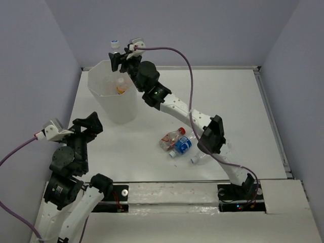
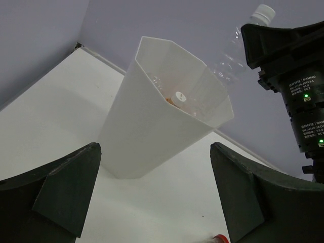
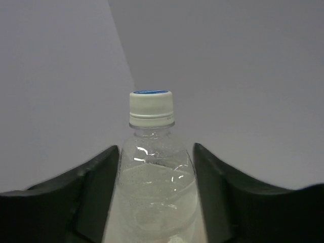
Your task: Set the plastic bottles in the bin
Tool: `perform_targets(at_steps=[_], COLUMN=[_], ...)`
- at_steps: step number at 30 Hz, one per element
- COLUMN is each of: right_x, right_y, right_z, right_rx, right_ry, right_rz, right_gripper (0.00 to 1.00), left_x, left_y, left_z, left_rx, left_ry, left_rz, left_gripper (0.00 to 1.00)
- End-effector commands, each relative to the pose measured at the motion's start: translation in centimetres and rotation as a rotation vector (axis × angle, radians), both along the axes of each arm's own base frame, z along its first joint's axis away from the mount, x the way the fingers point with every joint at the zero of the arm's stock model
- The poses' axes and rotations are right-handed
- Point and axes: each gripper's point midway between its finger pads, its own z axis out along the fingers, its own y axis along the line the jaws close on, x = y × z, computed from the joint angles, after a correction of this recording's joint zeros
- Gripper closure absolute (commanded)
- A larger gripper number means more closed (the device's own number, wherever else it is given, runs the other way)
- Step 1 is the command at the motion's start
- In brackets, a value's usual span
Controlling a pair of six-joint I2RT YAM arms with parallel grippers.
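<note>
I see a translucent white bin (image 1: 109,104) with an orange bottle (image 1: 120,87) showing inside. Through my right wrist camera, the blue-topped bottle (image 3: 152,172) is clear with a white cap. On the white tabletop (image 1: 243,116) are a red-capped bottle (image 1: 169,140), a blue-labelled bottle (image 1: 183,145) and a plain clear bottle (image 1: 195,159). The cables (image 1: 172,50) are purple.

walls (image 1: 202,30): plain lavender-grey, seen on three sides | table top (image 1: 233,101): white, evenly lit | edge strip (image 1: 274,121): grey, fitted along right side
</note>
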Motion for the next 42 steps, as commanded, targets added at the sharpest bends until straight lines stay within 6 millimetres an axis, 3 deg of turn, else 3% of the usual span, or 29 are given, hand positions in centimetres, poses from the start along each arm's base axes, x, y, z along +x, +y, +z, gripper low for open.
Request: perform_targets(at_steps=[1,2,5,7,8,10,11,12,13,14,16,17,18,19,20,21,22,23,24,26,28,29,32,34,35,36,37,38,42], right_x=[-1.5,-1.9,-2.6,-3.4,-4.6,-5.7,-5.2,-5.6,-7.5,-7.4,-8.5,-10.0,-10.7,-11.0,-12.3,-13.4,-15.0,-15.1,-16.8,-18.6,-20.7,-21.6,-22.8,-23.4,-23.4,-23.5,-23.5,-23.5,-23.8], right_y=[-1.0,-0.7,-1.1,-2.2,-3.8,-5.5,-5.2,-6.4,-10.4,-10.8,-14.6,-19.1,-20.3,-22.5,-25.9,-27.2,-29.8,-29.8,-31.4,-32.5,-34.1,-34.9,-35.1,-34.9,-34.8,-34.8,-34.7,-34.7,-34.4], right_z=[4.5,4.6,5.8,7.3,9.7,10.7,6.3,5.7,8.7,2.5,-0.3,1.4,-5.2,-7.0,-6.6,-11.9,-14.8,-14.8,-17.0,-19.3,-21.8,-22.0,-24.0,-25.0,-25.3,-25.7,-26.0,-26.3,-26.7], right_rx=[0.044,0.024,0.019,0.021,0.04,0.03,-0.052,-0.054,0.0,-0.094,-0.097,-0.032,-0.098,-0.09,-0.037,-0.083,-0.068,-0.068,-0.047,-0.035,-0.009,0.017,-0.011,-0.032,-0.038,-0.048,-0.057,-0.066,-0.073], right_ry=[-0.115,-0.122,-0.127,-0.125,-0.13,-0.116,-0.041,-0.011,-0.015,0.074,0.151,0.156,0.263,0.309,0.327,0.429,0.507,0.508,0.57,0.643,0.718,0.73,0.763,0.787,0.792,0.797,0.802,0.809,0.815], right_rz=[0.022,0.019,0.012,0.012,0.015,0.012,0.004,-0.009,-0.055,-0.073,-0.128,-0.188,-0.205,-0.243,-0.287,-0.3,-0.331,-0.331,-0.326,-0.303,-0.294,-0.285,-0.247,-0.223,-0.215,-0.215,-0.215,-0.216,-0.191], right_gripper=[0.06,0.0,0.0,0.0,0.0,0.0,0.0,0.0,0.0,0.0,0.01,0.07,0.1,0.15,0.17,0.18,0.24,0.28,0.31,0.36,0.41,0.42,0.42,0.34,0.27,0.23,0.16,0.14,0.12], left_x=[-0.1,0.0,0.2,0.6,0.9,1.0,1.1,1.2,1.1,1.1,1.1,1.2,1.8,1.8,1.9,2.2,2.8,2.6,3.1,3.7,4.7,6.1,6.9,7.3,7.4,7.5,7.5,7.5,8.3], left_y=[-0.5,-1.0,-2.2,-3.6,-4.2,-6.0,-6.8,-8.6,-9.7,-11.4,-13.1,-13.7,-14.5,-15.5,-16.3,-17.7,-18.6,-19.0,-20.1,-21.3,-22.9,-23.0,-24.0,-24.0,-24.5,-25.2,-26.2,-26.8,-28.9], left_z=[1.4,1.4,1.6,1.5,1.4,1.4,1.3,0.5,0.8,0.3,-0.3,-0.3,-1.3,-1.7,-2.1,-3.4,-4.6,-4.0,-5.3,-6.4,-8.5,-10.0,-13.8,-15.6,-16.4,-18.6,-18.9,-21.0,-22.7], left_rx=[0.004,0.021,0.054,0.09,0.115,0.142,0.158,0.182,0.199,0.215,0.22,0.218,0.219,0.216,0.199,0.19,0.149,0.149,0.106,0.077,0.082,0.106,0.171,0.22,0.239,0.273,0.308,0.346,0.427], left_ry=[-0.058,-0.063,-0.071,-0.076,-0.069,-0.083,-0.086,-0.086,-0.119,-0.115,-0.104,-0.106,-0.068,-0.054,-0.035,0.017,0.074,0.041,0.1,0.154,0.24,0.293,0.435,0.496,0.519,0.583,0.593,0.649,0.688], left_rz=[-0.037,-0.066,-0.125,-0.197,-0.223,-0.317,-0.357,-0.45,-0.502,-0.591,-0.678,-0.706,-0.737,-0.793,-0.828,-0.896,-0.926,-0.95,-0.982,-1.014,-1.0,-0.933,-0.871,-0.802,-0.807,-0.812,-0.835,-0.847,-0.865], left_gripper=[0.01,0.01,0.01,0.01,0.01,0.01,0.01,0.01,0.01,0.01,0.01,0.01,0.01,0.01,0.01,0.01,0.01,0.01,0.01,0.01,0.01,0.01,0.01,0.01,0.01,0.01,0.01,0.01,0.01])
